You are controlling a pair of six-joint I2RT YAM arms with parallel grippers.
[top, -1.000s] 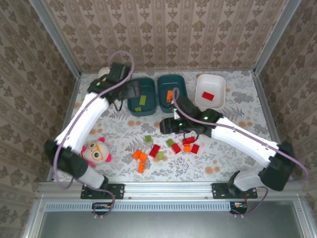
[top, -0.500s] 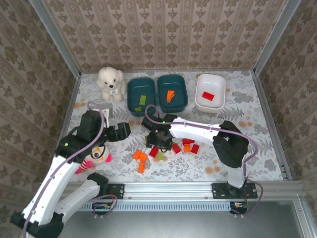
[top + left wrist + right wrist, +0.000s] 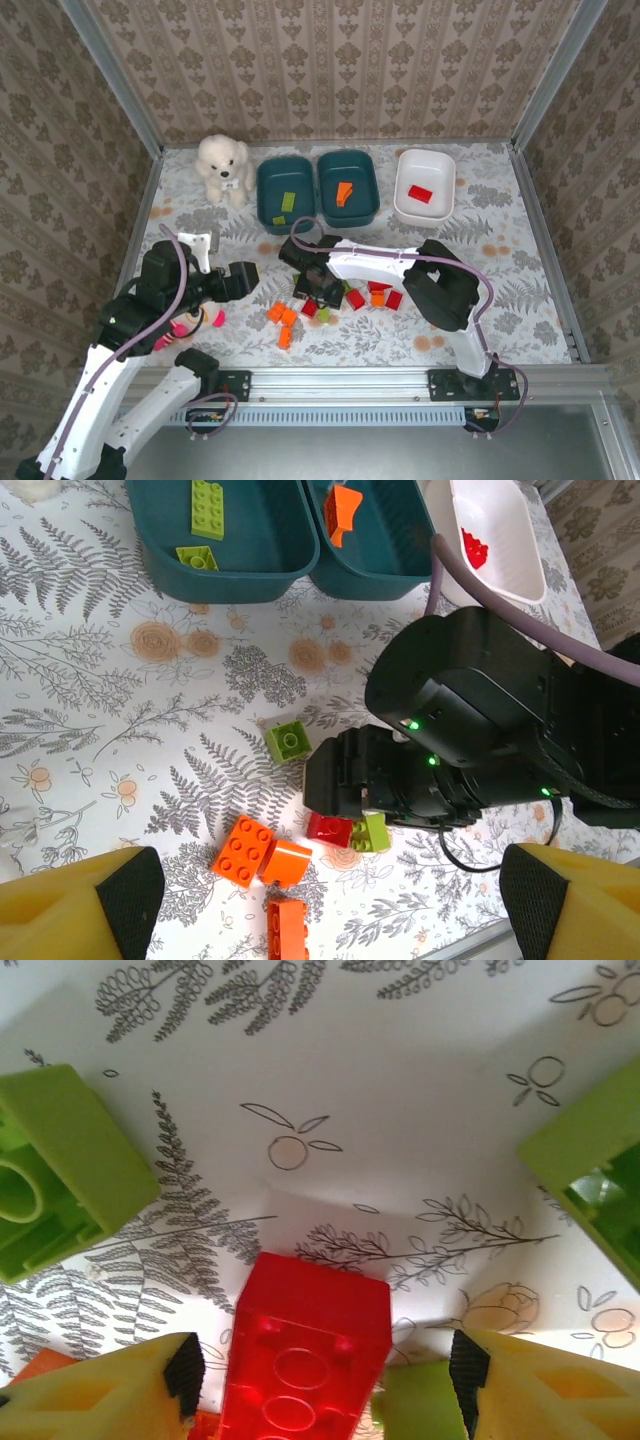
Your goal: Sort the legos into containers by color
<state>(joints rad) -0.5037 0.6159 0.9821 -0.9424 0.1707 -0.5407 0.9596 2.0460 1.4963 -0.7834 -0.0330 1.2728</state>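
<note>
Right tool (image 3: 325, 1372) astride glossy translucent red lego (image 3: 312, 1310)

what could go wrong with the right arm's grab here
The right arm's jaws stand open over the translucent red plastic brick, and a small light green plastic brick sits right beside it between them: closing may catch both, sending green to the white plastic tub holding red. The red brick lies skewed, so it might twist out.

Glossy plastic red lego (image 3: 310, 1360); white tub (image 3: 432, 168) seemingly smooth.
</note>
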